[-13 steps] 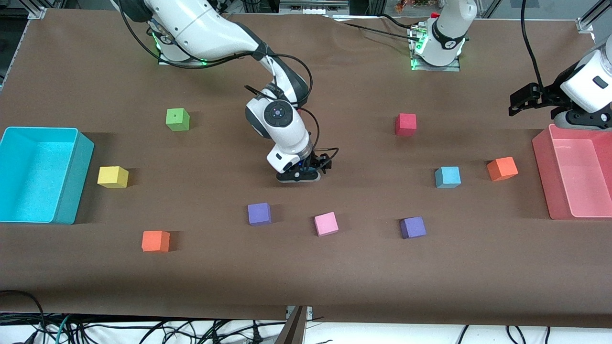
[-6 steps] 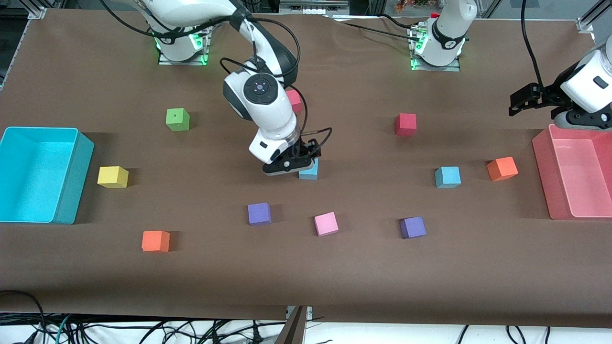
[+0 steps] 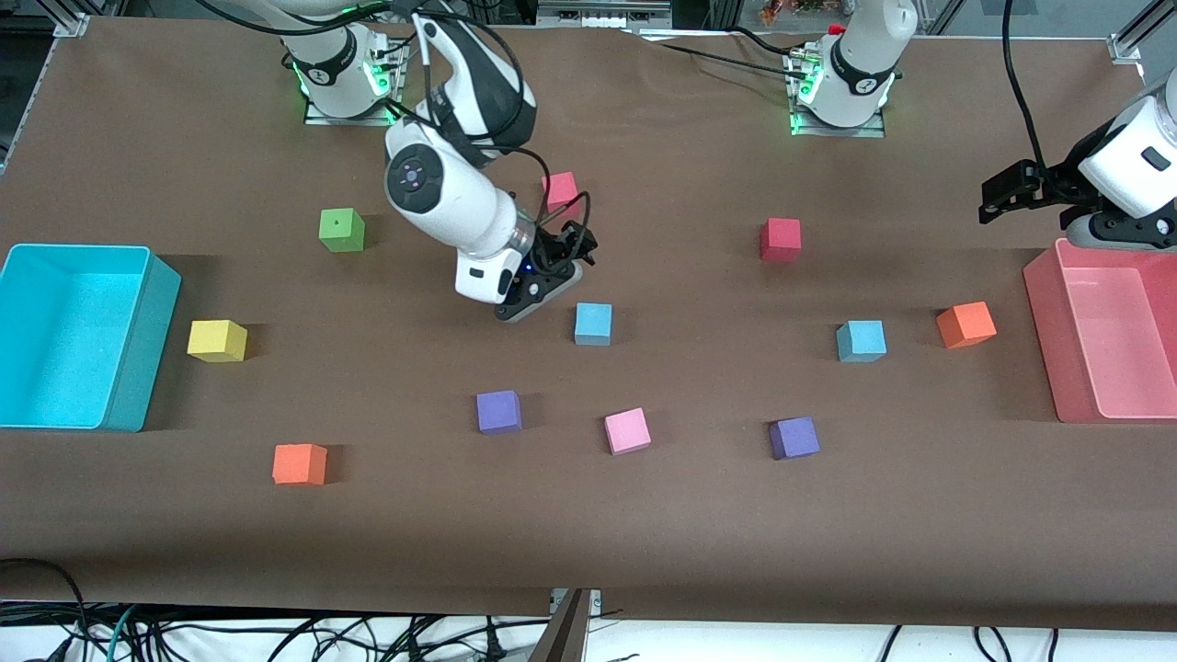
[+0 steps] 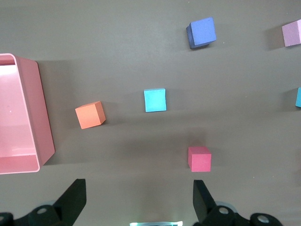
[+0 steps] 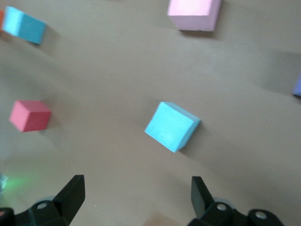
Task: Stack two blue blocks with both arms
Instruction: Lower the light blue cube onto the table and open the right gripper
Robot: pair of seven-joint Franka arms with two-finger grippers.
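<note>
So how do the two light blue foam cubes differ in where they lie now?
The light blue foam cube near the table's middle lies beside the right end effector, which is open and empty. The light blue foam cube toward the left arm's end lies beside an orange foam cube, with no end effector close. Both rest flat on the brown table, unstacked, the same size.

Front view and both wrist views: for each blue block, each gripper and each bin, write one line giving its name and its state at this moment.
Middle blue block: flat on the table, free of any gripper.
Second blue block: on the table beside the orange block, unstacked.
Right gripper: open, empty, raised by the middle block.
Left gripper: open, empty, waiting high beside the pink bin.
Pink bin: empty.
Cyan bin: empty.
</note>
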